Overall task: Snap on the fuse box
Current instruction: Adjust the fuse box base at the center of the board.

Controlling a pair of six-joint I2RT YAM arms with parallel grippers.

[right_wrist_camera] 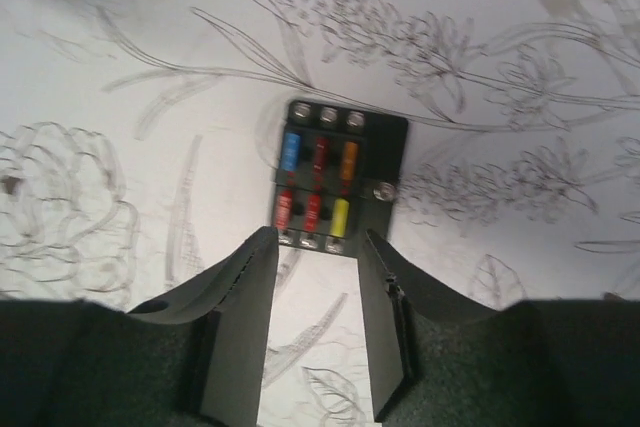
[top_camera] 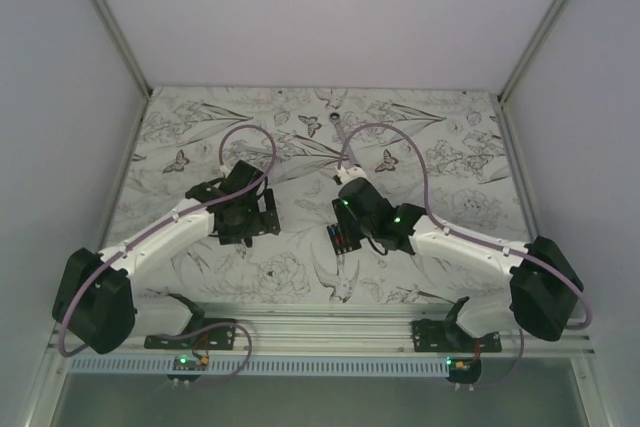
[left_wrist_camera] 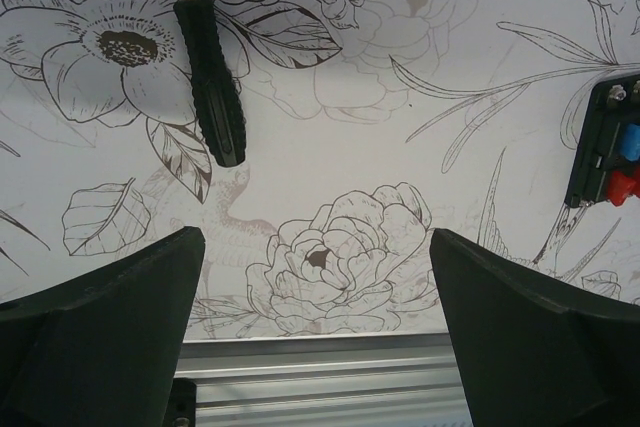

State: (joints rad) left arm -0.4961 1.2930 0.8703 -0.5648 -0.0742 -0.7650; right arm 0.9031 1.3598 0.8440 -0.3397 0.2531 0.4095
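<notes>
Fuse box (right_wrist_camera: 335,182) lies flat on the desk (right_wrist_camera: 120,67), just ahead of the partly open, empty right tool (right_wrist_camera: 318,247); left tool (left_wrist_camera: 315,247) spread. Probably light, rigid plastic: grip opposing side walls.

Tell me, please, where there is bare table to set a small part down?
The strip between the screwdriver and the fuse box is bare, as are the table's far corners. It is crowded around the fuse box, where the right gripper hovers partly open.
</notes>
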